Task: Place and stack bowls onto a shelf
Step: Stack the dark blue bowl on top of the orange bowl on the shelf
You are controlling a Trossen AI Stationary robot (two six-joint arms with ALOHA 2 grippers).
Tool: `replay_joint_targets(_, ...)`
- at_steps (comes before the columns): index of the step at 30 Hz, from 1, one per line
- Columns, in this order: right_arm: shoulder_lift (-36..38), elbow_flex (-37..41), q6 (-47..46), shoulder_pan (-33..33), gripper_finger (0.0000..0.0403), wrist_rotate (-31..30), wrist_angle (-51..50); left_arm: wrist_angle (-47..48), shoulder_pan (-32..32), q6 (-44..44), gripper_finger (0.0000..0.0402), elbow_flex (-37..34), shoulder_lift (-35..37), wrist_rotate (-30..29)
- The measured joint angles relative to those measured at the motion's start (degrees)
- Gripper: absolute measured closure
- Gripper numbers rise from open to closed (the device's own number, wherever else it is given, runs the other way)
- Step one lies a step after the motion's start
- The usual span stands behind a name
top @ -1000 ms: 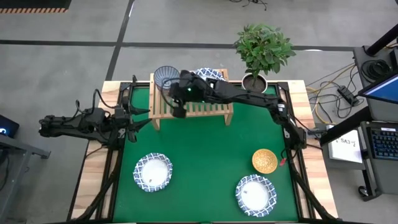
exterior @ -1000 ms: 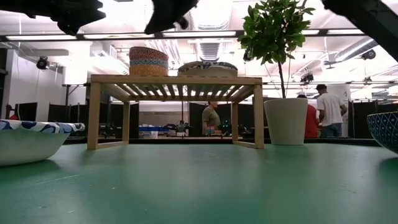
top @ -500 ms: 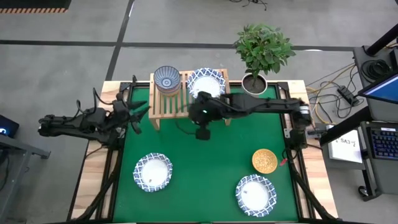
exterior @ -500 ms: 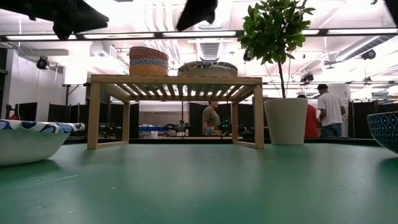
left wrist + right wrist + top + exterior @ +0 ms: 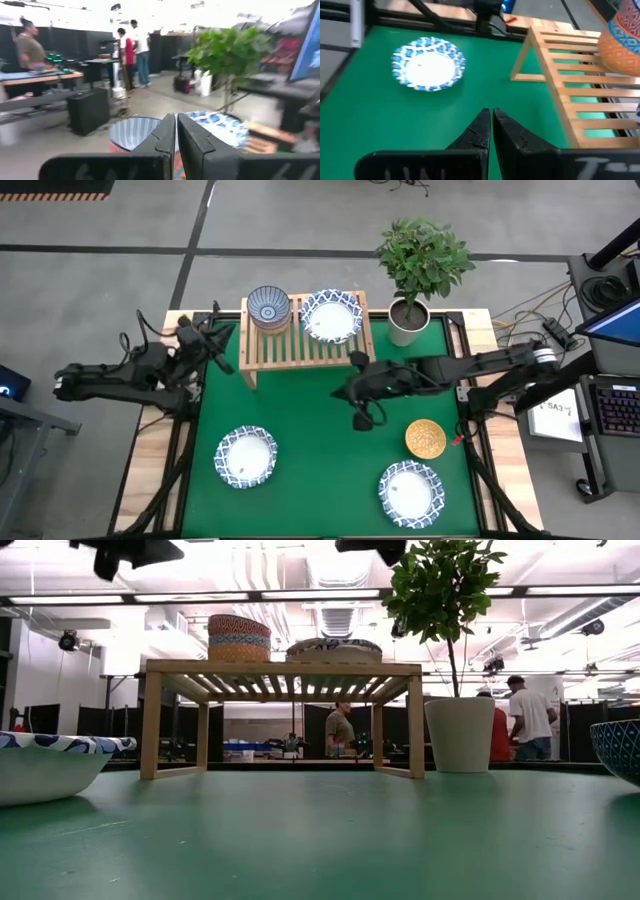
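The light-wood shelf (image 5: 305,345) stands at the table's far side. On its slatted top rest a stack of small patterned bowls, the top one blue-grey inside, and a wide white bowl with a blue rim (image 5: 332,315). Two more white bowls (image 5: 246,457) (image 5: 410,492) and a golden yellow bowl (image 5: 425,438) sit on the green mat. My left gripper (image 5: 222,348) is shut and empty, in the air just left of the shelf, pointing at the shelf bowls (image 5: 132,134). My right gripper (image 5: 355,402) is shut and empty above the mat's middle, pointing left.
A potted plant in a white pot (image 5: 408,315) stands at the far right, beside the shelf. People stand in the room beyond the table (image 5: 527,718). Bare green mat (image 5: 320,440) lies between the near bowls and the shelf.
My right gripper has drawn away from the shelf's left part, over the mat toward the table's right and near side, leaving the stack of small bowls uncovered on the shelf. My left gripper has shut and moved a little toward the far edge.
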State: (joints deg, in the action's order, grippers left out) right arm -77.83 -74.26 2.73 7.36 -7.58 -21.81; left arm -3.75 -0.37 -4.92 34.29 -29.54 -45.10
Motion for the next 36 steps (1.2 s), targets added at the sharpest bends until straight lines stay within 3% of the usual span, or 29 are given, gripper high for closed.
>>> replay_joint_targets(9,7.74,11.67,-1.43,2.06,0.0394,-0.06,9.89,21.57,13.90,1.58,0.0401,13.54,-11.48,1.87)
replay_joint_targets(12,9.02,14.49,-1.41,2.18,0.0394,0.03,13.77,27.73,20.87,2.45,0.0401,16.48,-16.60,7.95)
replay_joint_targets(17,9.24,17.45,-1.88,2.16,0.0394,-0.04,15.69,29.81,29.55,2.47,0.0402,18.66,-22.86,21.39)
replay_joint_targets(23,9.22,18.80,-2.77,2.16,0.0394,-0.01,16.15,30.15,30.57,3.93,0.0402,18.70,-24.35,23.40)
replay_joint_targets(33,9.21,19.21,-2.66,2.14,0.0394,-0.03,16.18,29.82,29.78,7.75,0.0402,19.00,-20.35,23.66)
replay_joint_targets(36,9.21,19.21,-2.12,2.14,0.0394,-0.10,16.79,29.21,29.50,8.78,0.0402,19.18,-19.74,28.58)
